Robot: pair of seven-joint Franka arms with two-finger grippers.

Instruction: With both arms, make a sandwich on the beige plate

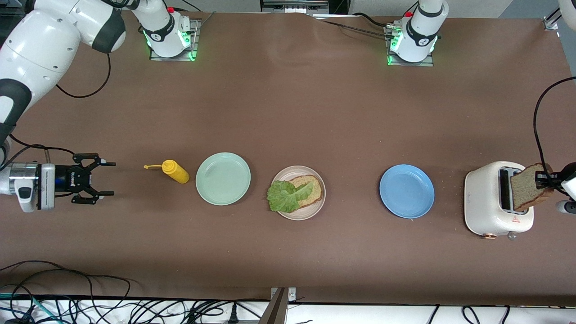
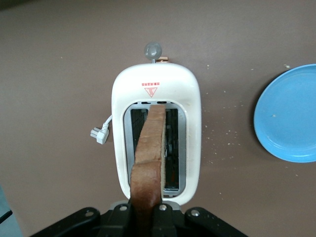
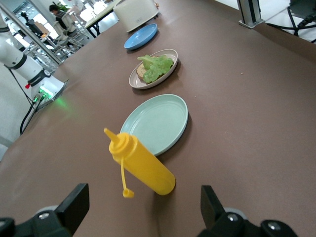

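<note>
A: Which step is in hand?
B: The round beige plate [image 1: 316,208] already carries a tan bread slice [image 1: 312,188] under ruffled green lettuce [image 1: 285,197]. The second tan bread slice [image 1: 527,190] is pinched by the left tool [image 1: 544,181] over the white toaster [image 1: 488,211].

A: What is called for next?
B: A carry over the blue plate [image 1: 407,191] to the lettuce. The right tool [image 1: 102,178], spread, is moving beside the yellow squeeze bottle [image 1: 176,171].

The toaster [image 2: 156,143] is showing a red warning triangle under red lettering too small to read.
</note>
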